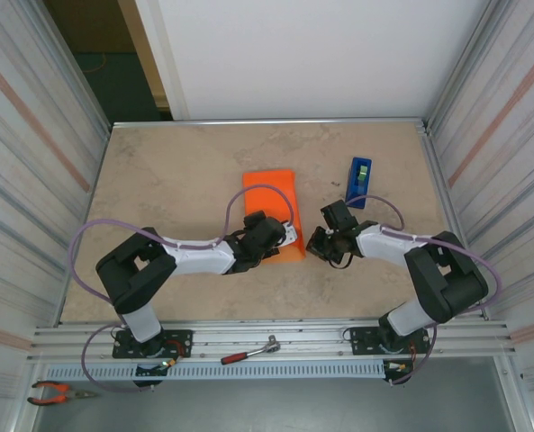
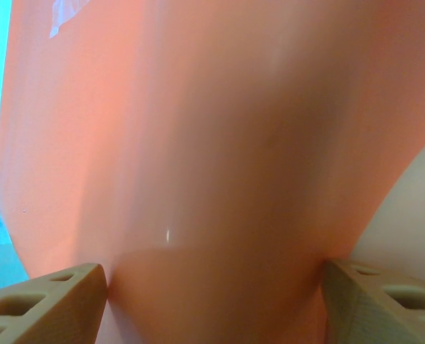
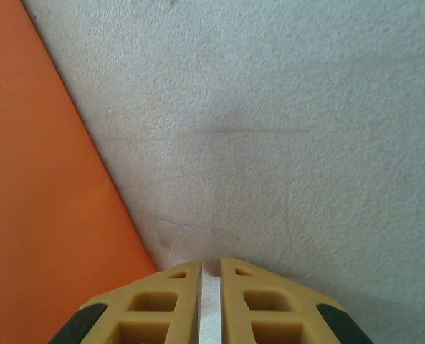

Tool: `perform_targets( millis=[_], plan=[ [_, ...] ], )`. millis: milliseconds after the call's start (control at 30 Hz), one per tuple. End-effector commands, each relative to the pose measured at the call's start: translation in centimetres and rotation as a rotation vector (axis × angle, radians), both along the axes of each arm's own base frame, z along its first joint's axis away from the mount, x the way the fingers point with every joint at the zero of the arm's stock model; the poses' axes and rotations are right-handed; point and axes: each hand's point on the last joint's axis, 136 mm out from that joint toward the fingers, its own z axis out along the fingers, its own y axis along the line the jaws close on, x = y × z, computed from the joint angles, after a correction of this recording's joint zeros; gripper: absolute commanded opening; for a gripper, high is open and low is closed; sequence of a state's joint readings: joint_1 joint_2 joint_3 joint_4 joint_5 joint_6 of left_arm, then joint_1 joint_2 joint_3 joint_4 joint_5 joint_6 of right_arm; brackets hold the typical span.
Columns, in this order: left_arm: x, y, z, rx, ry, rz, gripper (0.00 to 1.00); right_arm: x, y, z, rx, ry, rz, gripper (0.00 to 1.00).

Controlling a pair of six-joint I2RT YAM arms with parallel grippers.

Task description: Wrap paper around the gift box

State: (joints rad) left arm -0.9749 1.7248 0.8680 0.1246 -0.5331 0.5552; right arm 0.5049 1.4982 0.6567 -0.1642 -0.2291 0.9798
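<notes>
The orange paper (image 1: 268, 193) lies folded into a long packet mid-table, and the gift box is hidden inside it. My left gripper (image 1: 283, 236) is at the packet's near end. In the left wrist view its two fingers (image 2: 54, 301) stand wide apart, each pressed against the orange bulk (image 2: 198, 143) between them (image 2: 212, 276). My right gripper (image 1: 318, 243) hangs just right of the packet, apart from it. Its fingers (image 3: 211, 266) are shut to a thin slit over bare table, with the paper's edge (image 3: 33, 215) on the left.
A blue tape dispenser (image 1: 358, 182) stands right of the packet, beyond the right gripper. The beige tabletop (image 1: 176, 180) is walled on three sides. A ratchet wrench (image 1: 248, 351) lies on the front rail, and pliers (image 1: 55, 391) sit at the lower left.
</notes>
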Motion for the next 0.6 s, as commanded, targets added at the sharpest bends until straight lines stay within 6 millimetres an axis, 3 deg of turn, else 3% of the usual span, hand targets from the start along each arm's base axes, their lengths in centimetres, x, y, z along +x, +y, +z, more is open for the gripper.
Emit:
perform_targets(
  millis=[0,167,267,367,567],
  plan=[
    [-0.5,0.1,-1.3,0.029,0.02,-0.014,0.78,0.2,-0.4,1.8,-0.011,-0.042,-0.022,0.13],
    [-0.6,0.1,-1.4,0.031,0.023,-0.015,0.78,-0.7,-0.8,3.0,-0.045,-0.077,0.008,0.15],
    [-0.6,0.0,-1.3,0.028,0.022,-0.016,0.77,-0.9,-0.2,3.4,-0.035,-0.098,0.031,0.23],
    [-0.6,0.0,-1.4,0.03,0.024,-0.016,0.77,-0.9,0.6,3.6,-0.033,-0.106,0.051,0.3],
    [-0.8,-0.1,-1.6,0.035,0.026,-0.02,0.77,-0.7,2.0,2.9,-0.048,-0.093,0.087,0.32]
  ],
)
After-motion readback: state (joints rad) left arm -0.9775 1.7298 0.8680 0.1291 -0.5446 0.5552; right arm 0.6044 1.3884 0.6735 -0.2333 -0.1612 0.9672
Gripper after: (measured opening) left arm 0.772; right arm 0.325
